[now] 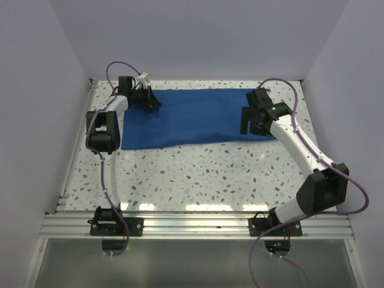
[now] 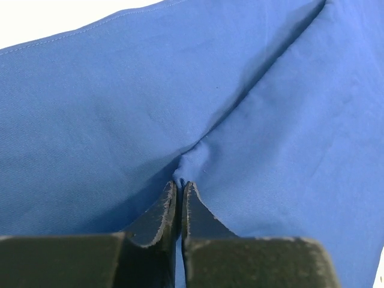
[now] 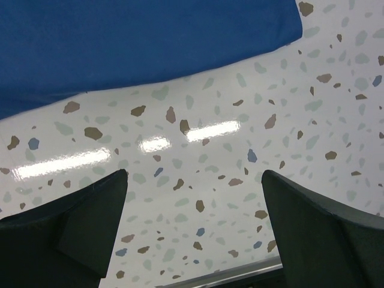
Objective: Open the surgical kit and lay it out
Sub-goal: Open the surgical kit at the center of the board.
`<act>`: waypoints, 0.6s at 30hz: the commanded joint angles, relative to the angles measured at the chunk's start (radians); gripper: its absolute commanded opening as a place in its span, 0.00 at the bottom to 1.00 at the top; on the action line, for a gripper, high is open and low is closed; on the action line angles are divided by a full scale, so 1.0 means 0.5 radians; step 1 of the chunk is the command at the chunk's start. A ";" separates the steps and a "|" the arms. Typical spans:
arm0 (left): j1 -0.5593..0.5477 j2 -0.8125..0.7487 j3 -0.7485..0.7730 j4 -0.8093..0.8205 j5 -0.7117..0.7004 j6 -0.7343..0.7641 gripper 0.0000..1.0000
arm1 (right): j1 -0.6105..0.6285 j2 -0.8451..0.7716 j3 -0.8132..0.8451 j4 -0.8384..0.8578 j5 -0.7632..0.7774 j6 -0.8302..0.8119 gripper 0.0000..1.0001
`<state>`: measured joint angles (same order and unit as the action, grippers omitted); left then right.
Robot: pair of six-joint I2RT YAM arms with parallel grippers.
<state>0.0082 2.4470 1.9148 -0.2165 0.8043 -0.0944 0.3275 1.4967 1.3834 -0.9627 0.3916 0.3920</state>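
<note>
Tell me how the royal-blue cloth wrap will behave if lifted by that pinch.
Probably floppy: the royal-blue cloth wrap puckers into creases at the left gripper. It likely drapes rather than lifting flat. It may slide on the glossy table.

Speckled white terrazzo table (image 1: 198, 174) enclosed by plain pale walls (image 1: 198, 36), metal rail (image 1: 198, 225) along its near edge, glossy light reflections.

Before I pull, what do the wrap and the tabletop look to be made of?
The wrap looks like woven cloth, matte blue: fine weave, stitched hem, soft creases. The tabletop looks hard and glossy, terrazzo-patterned, perhaps laminate: speckled chips, sharp light reflections.
</note>
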 commanded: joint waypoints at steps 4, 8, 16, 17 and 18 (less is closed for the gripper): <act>0.033 -0.089 -0.056 0.071 0.014 -0.063 0.00 | 0.005 0.013 0.007 -0.047 0.070 -0.005 0.99; 0.033 -0.303 -0.300 0.523 0.173 -0.417 0.00 | 0.005 0.031 0.013 -0.005 0.079 -0.026 0.99; -0.087 -0.908 -0.632 0.553 0.030 -0.345 0.00 | 0.005 0.154 0.200 0.069 -0.001 -0.026 0.99; -0.108 -1.033 -0.663 0.537 0.017 -0.293 0.00 | 0.008 0.163 0.212 0.090 -0.016 -0.026 0.99; -0.124 -1.107 -0.709 0.513 0.002 -0.256 0.00 | 0.005 0.170 0.218 0.109 -0.025 -0.029 0.99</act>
<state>-0.0231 2.0697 1.5902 -0.0013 0.7967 -0.2577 0.3271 1.5784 1.4319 -0.9482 0.3977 0.3874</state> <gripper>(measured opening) 0.028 0.986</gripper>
